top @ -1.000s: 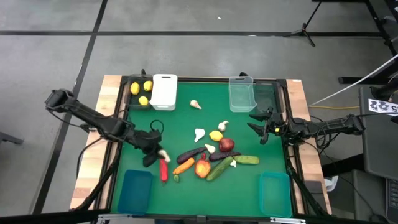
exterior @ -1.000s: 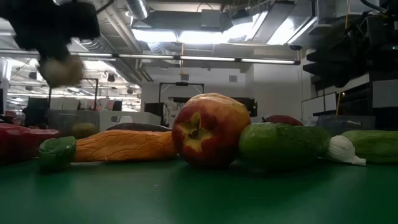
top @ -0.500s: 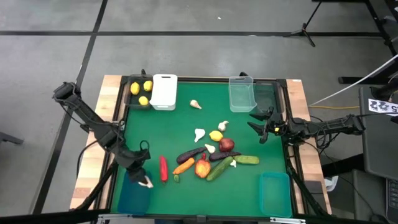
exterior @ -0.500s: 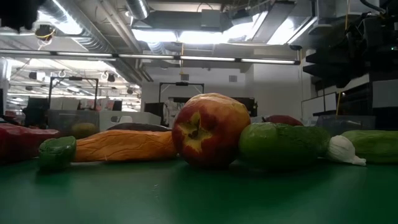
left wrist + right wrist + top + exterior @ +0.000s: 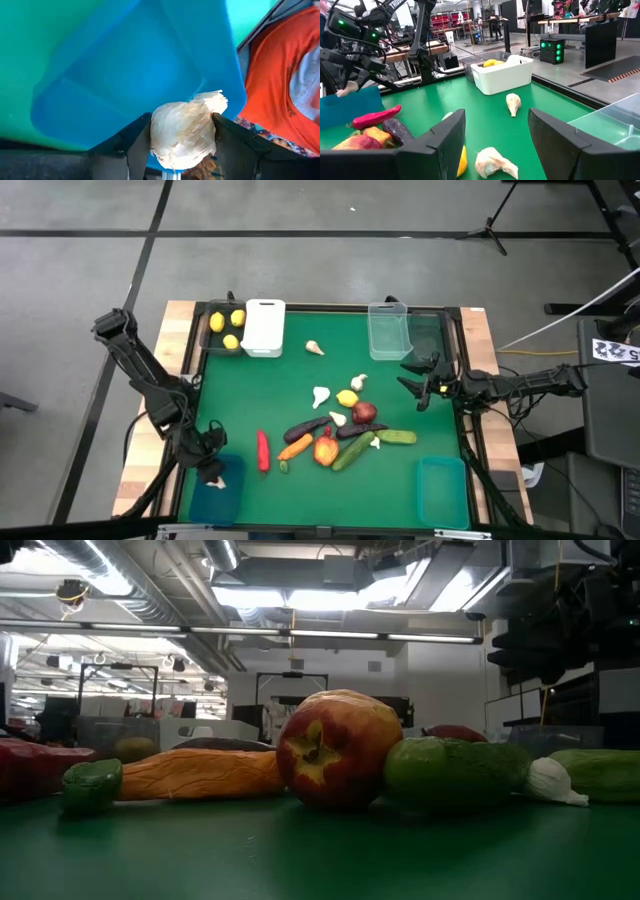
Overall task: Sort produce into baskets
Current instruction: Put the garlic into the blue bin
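My left fingers pinch a garlic bulb directly above the teal-blue bin, poised so it drops inside; my right fingers wait parted, empty, far across the bench.

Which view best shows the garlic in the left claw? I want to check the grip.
The left wrist view: the garlic fills the gap between the left claw's fingers, over the blue bin. The high view shows only a pale speck. The right wrist view shows it small and far off. The low view misses it.
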`<control>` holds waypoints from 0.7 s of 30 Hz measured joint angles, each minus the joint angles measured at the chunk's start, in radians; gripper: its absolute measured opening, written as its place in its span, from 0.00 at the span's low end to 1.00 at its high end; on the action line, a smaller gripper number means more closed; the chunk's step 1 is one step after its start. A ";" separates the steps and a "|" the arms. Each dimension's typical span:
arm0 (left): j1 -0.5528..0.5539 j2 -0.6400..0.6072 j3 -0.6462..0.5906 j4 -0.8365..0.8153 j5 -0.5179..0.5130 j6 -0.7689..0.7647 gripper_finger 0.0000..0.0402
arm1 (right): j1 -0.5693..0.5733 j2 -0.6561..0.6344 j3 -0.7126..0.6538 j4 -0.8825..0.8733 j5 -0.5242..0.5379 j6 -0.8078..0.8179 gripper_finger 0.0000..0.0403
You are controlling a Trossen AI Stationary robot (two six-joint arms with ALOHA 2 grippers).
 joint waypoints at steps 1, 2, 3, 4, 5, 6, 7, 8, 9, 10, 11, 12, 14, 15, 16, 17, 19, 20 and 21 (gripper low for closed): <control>0.002 0.000 0.000 0.000 0.004 -0.006 0.48 | 0.000 0.000 0.000 -0.004 0.000 0.000 0.54; 0.006 0.000 0.000 0.001 0.006 -0.012 0.48 | 0.000 0.000 0.000 -0.008 0.000 0.000 0.54; 0.010 0.000 0.000 0.001 0.007 -0.026 0.48 | 0.000 0.000 0.000 -0.010 0.000 0.000 0.54; 0.015 0.000 0.000 0.003 0.012 -0.043 0.48 | 0.000 0.000 0.000 -0.010 0.000 0.000 0.54; 0.020 0.000 0.000 0.010 0.018 -0.060 0.48 | 0.000 0.000 0.000 -0.010 0.000 0.000 0.54; 0.024 0.000 0.000 0.023 0.021 -0.072 0.48 | 0.000 0.000 0.000 -0.009 0.000 0.000 0.54; 0.029 0.000 0.000 0.039 0.021 -0.075 0.48 | 0.000 0.000 0.000 -0.010 0.000 0.000 0.54; 0.032 0.000 0.000 0.053 0.021 -0.075 0.48 | 0.000 0.000 0.000 -0.010 0.000 0.000 0.54; 0.035 0.000 0.000 0.061 0.021 -0.071 0.48 | 0.000 0.000 0.000 -0.010 0.000 0.000 0.54; 0.039 0.000 0.000 0.061 0.022 -0.067 0.48 | 0.000 0.000 0.000 -0.010 0.000 0.000 0.54; 0.044 0.000 0.000 0.055 0.017 -0.066 0.48 | 0.000 0.000 0.000 -0.012 0.000 0.000 0.54; 0.048 0.000 0.000 0.050 0.001 -0.067 0.48 | 0.000 0.000 0.000 -0.015 0.000 0.000 0.54; 0.052 0.000 0.000 0.049 -0.043 -0.065 0.48 | 0.000 0.000 0.000 -0.023 0.000 0.000 0.54; 0.053 0.000 0.000 0.049 -0.063 -0.056 0.48 | 0.000 0.000 0.000 -0.031 0.000 -0.001 0.54; 0.055 0.000 0.000 0.049 -0.090 -0.048 0.48 | 0.000 0.000 0.000 -0.038 0.000 0.000 0.54; 0.056 0.000 0.000 0.049 -0.129 -0.031 0.48 | 0.000 0.000 0.000 -0.043 0.000 0.000 0.54; 0.064 0.000 0.000 0.053 -0.188 0.002 0.48 | 0.000 0.000 0.000 -0.051 0.000 0.000 0.54; 0.069 -0.001 0.000 0.058 -0.191 0.004 0.48 | 0.000 0.000 0.000 -0.055 0.000 0.000 0.54; 0.071 -0.002 0.000 0.060 -0.183 0.008 0.48 | 0.000 0.000 0.000 -0.057 0.000 0.000 0.54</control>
